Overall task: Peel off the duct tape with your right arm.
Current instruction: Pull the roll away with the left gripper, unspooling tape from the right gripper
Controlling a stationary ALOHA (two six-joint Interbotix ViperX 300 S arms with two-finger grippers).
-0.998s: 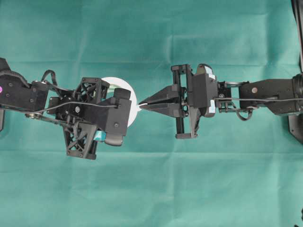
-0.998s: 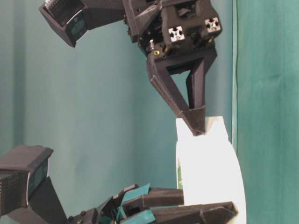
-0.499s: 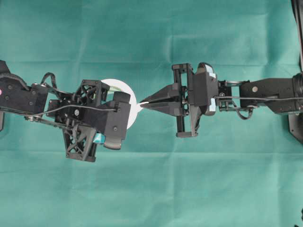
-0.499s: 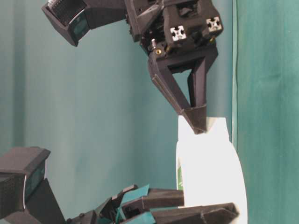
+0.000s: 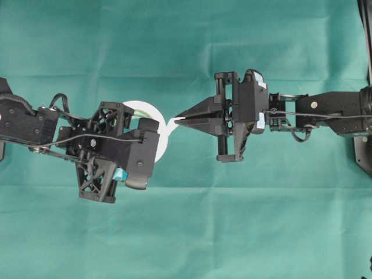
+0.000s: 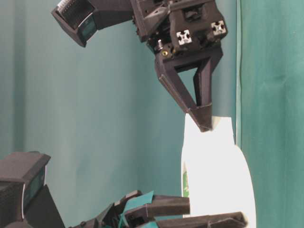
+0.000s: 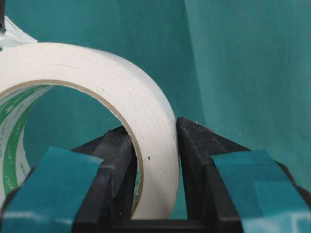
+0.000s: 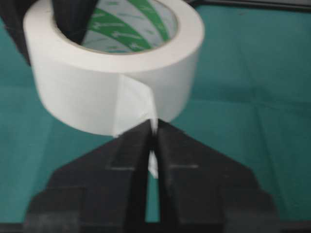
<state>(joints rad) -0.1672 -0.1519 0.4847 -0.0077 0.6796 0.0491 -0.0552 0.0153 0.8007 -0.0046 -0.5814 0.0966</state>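
A green cloth point(image 5: 186, 232) covers the whole table. On it, at about nine o'clock from the middle of the overhead view, the left arm's gripper point(image 7: 154, 145) holds the duct tape point(image 5: 152, 119) off the surface, its teal-padded fingers point(image 7: 238, 179) closed across the wall of the roll, one inside the core and one outside. From three o'clock the right arm point(image 5: 325, 113) reaches in level, and its gripper point(image 8: 152, 133) has its pointed black fingers pressed together on the loose end point(image 8: 151, 116) of the tape — a thin white tab runs between the tips, and a short strip has lifted from the roll's outer face.

What could go wrong, as I judge it: the pinch takes only the tip of the tab, so a pull may slide it out of the fingers, or the narrow end may tear. The left grip spans only one stretch of the roll's wall, so a hard tug could turn or drag the roll in the pads.

Much is hidden. Overhead, the left gripper covers most of the roll; the table-level view is glaring white on the tape, hiding the peel line; the left wrist view cuts the roll at its left edge — the tab barely shows there.
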